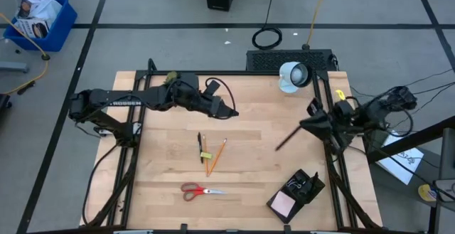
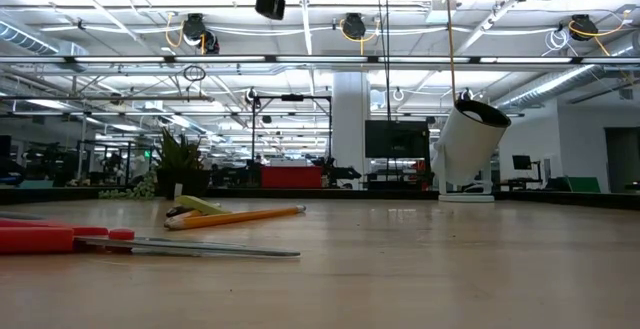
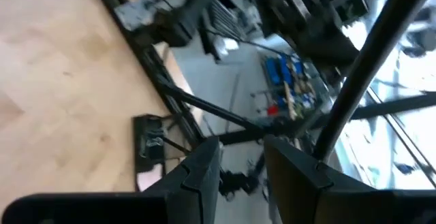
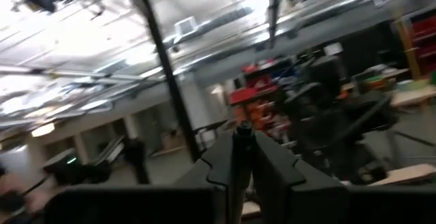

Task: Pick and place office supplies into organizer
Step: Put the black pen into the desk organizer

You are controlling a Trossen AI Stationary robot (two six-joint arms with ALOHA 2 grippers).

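On the wooden table, seen from above:

Table (image 1: 163, 170): a pale wood top is framed by black rails.

Scissors (image 1: 200, 190): the red-handled pair is laid flat near the front edge, blades pointed toward the right arm's side; in the low view they (image 2: 100, 241) are seen lying close to the camera.

Pencils (image 1: 217, 156): two orange-yellow ones are laid crossing near the table's middle, with a small yellow-green piece (image 1: 205, 154) lying on them.

Pen (image 1: 200, 143): a thin dark one is laid just beside the pencils, on the left arm's side.

Organizer (image 1: 298, 190): the black tray is set at an angle near the front right corner, well apart from the scissors and pencils.

Sticky-note pad (image 1: 284, 204): the pink square is seen inside the tray's end nearest the front edge.

Left gripper (image 1: 231, 112): it is held above the back half of the table, behind the pencils; in its wrist view the fingers (image 3: 197, 173) are parted by a narrow gap and nothing is held.

Right gripper (image 1: 308, 122): it is held above the table's right side; a long thin black pen-like stick (image 1: 290, 139) is clamped between closed fingers (image 4: 272, 166).

Lamp (image 1: 293, 75): the round white one is stood at the back edge.

Writing: white letters are printed on the left arm (image 1: 124, 103), read roughly as "ROSSEN".

Plant (image 2: 180, 164): a green one is seen at the far edge in the low view.
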